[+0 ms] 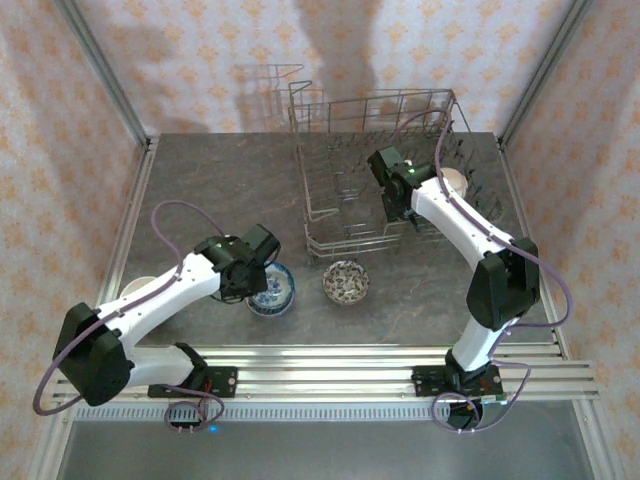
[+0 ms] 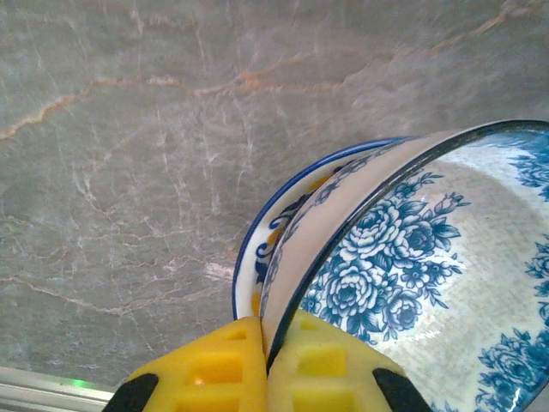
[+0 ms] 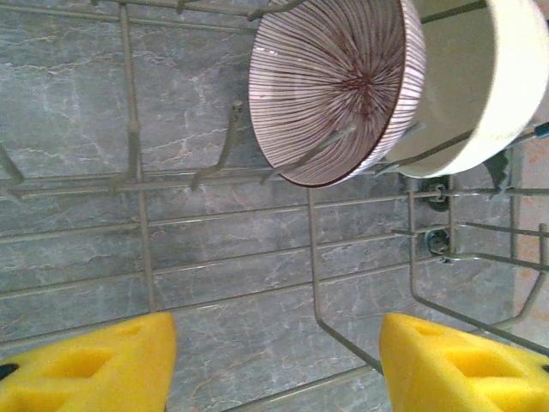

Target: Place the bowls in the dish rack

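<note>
My left gripper [image 2: 266,360] is shut on the rim of a blue-and-white rose bowl [image 2: 429,257], one yellow finger inside and one outside. That bowl is held tilted, coming up off a second blue-rimmed bowl [image 2: 250,266] on the table. From above, the left gripper [image 1: 258,270] is over these bowls [image 1: 273,291], left of a brown speckled bowl [image 1: 346,281]. The wire dish rack [image 1: 330,215] stands at the back right. My right gripper [image 3: 274,365] hangs open inside it, over its wire floor, holding nothing. A striped bowl [image 3: 334,86] and a cream bowl [image 3: 467,86] stand on edge between the tines.
A cream bowl [image 1: 135,288] peeks out beside the left arm at the table's left edge. The rack's tall wire sides [image 1: 400,105] surround the right gripper [image 1: 400,205]. Open tabletop [image 1: 220,180] lies left of the rack.
</note>
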You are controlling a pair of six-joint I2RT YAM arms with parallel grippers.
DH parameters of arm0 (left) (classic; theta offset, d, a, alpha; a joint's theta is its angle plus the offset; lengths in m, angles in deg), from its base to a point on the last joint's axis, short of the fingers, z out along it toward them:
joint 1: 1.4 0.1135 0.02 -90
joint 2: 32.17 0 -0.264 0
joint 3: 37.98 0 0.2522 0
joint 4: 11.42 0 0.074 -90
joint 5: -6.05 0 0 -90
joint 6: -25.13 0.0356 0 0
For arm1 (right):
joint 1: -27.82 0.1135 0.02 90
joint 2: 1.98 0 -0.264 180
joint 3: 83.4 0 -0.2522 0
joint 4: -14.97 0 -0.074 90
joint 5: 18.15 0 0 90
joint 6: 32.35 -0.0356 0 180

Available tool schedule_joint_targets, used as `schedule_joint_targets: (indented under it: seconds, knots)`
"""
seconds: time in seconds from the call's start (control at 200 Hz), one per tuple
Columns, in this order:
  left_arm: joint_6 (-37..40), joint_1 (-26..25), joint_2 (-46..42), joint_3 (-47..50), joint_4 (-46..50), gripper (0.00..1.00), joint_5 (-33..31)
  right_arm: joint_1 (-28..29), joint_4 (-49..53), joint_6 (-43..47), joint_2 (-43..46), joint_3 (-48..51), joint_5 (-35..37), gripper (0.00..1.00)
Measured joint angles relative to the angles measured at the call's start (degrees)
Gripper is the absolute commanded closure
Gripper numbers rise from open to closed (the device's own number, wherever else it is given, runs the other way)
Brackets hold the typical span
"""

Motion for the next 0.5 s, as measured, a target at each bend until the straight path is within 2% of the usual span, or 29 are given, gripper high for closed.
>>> schedule_joint_targets:
  seconds: [0.185,0.36,0.5]
  knots:
    - [-0.09,1.49,-4.98,-2.51,0.22,1.0,-1.2,0.0,-0.02,-0.44,0.22,-0.98,-4.15,0.37]
    - [-0.07,6.01,-9.35,-3.13,0.31,1.0,-1.2,0.0,-0.11,-0.66,0.22,-4.57,-7.3,0.37]
    - [1.62,9.88,-9.57,-7.65,0.46,1.0,-0.87,0.0,0.15,-0.66,0.11,-9.84,-10.12,0.37]
